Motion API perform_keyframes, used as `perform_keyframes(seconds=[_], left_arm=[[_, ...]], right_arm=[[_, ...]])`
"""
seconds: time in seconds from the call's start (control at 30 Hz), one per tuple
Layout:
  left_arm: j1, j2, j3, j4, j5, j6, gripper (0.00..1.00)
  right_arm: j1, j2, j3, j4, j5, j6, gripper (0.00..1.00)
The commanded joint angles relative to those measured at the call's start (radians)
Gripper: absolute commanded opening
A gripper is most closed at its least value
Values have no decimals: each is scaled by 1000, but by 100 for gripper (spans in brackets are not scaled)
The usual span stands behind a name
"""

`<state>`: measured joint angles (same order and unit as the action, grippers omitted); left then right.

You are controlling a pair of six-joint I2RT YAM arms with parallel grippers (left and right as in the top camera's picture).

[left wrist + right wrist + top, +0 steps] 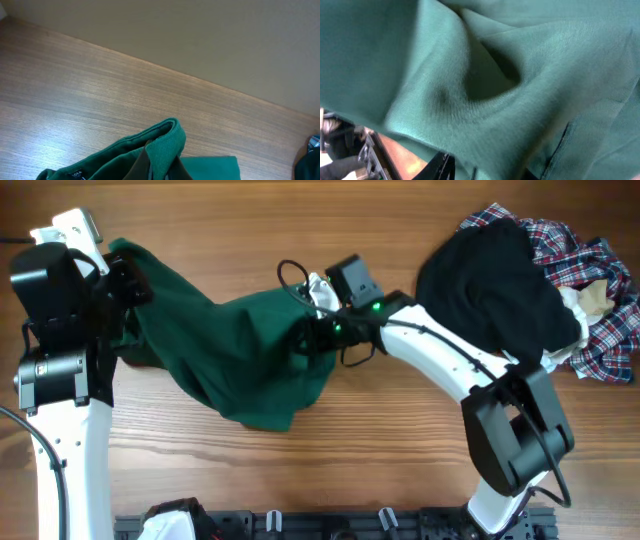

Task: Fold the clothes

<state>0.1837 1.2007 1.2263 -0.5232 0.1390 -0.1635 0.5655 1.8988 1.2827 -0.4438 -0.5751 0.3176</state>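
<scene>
At the far left of the table (330,470), the left gripper (125,280) is clenched on one end of the clothes (230,340), a plain dark green garment. Its wrist camera shows a folded hem bunched up right at the fingers, with a small label (75,174) on the band at the lower left edge of that view. Bare wood runs away beyond it to a pale wall (200,35). From this hold the green cloth spreads rightward across the left half of the table in broad, loose folds. It sags lowest at its near edge, toward the middle, where it throws a shadow on the wood. At the centre, the right gripper (312,335) meets the garment's right edge. The folds gather toward it, and it is partly open at the cloth there, though the fingers themselves are mostly buried. The right wrist camera sees green fabric filling nearly the whole picture, creased into a deep pocket, with only a dark tip of a finger at the bottom. Well apart, at the far right, lies a black garment (490,280). It rests partly on top of a red, blue and white plaid shirt (600,330), which pokes out on the right side.
</scene>
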Motion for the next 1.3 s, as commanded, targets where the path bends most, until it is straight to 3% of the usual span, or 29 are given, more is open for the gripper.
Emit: perform_keyframes(seconds=[0.0,0.2,0.4,0.47,0.67,0.97,1.27], left_arm=[[2,4,19,9,5,-9,4],[2,4,19,9,5,-9,4],[2,5,19,5,5,-9,4],[2,5,19,2,5,-9,4],[2,5,19,10,5,-9,4],[2,-105,19,78,5,-14,4],[2,-412,19,93,5,-58,4]], right_arm=[[27,16,-104,118,77,129,27],[84,16,-241,357,149,278,28],[162,16,-257,385,236,395,27],[179,16,-256,388,246,407,4],[90,-109,-244,349,154,329,4],[-182,-522,21,-126,131,5,4],[-191,-611,406,-556,176,-164,4]])
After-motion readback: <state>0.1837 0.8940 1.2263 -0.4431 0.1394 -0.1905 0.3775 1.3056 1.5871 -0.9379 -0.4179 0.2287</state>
